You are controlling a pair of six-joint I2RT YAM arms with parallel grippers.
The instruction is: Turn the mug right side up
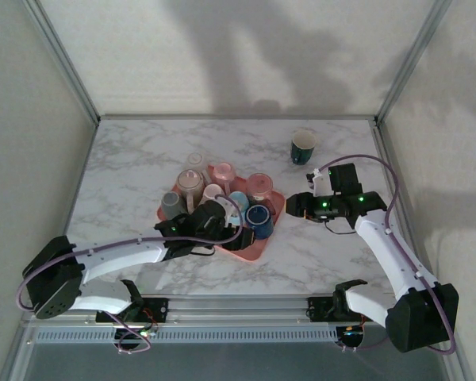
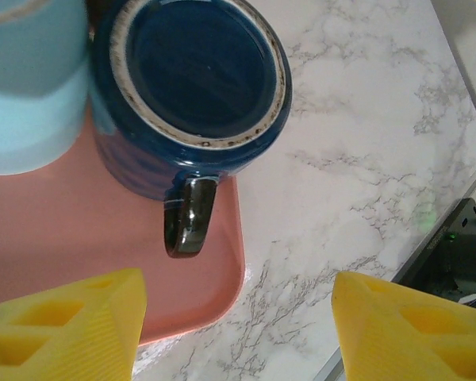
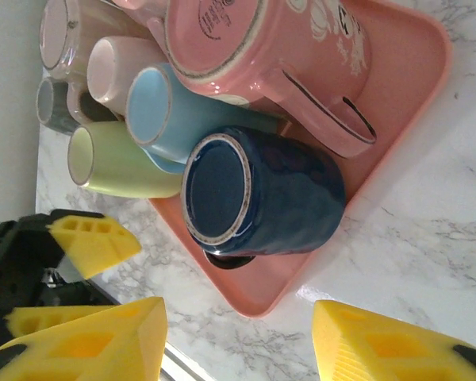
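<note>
**Top view.** The dark blue mug [image 1: 259, 216] stands inverted at the near right corner of the pink tray [image 1: 252, 249]. The left gripper [image 1: 239, 233] is just beside it. The right gripper [image 1: 295, 206] is off the tray's right edge.

**Left wrist.** The mug's foot ring faces up and its handle [image 2: 189, 216] points towards the camera. A light blue mug [image 2: 24, 79] presses against one side. The fingers [image 2: 71, 325] stand apart with nothing between them.

**Right wrist.** The fingers [image 3: 95, 341] are likewise spread and empty, short of the mug.

**Assessment.** The mug is glazed ceramic, so it is likely rigid, weighty, slick and liable to chip. It is best gripped across the body on the free sides. The handle looks too narrow and glossy to hold securely.
</note>
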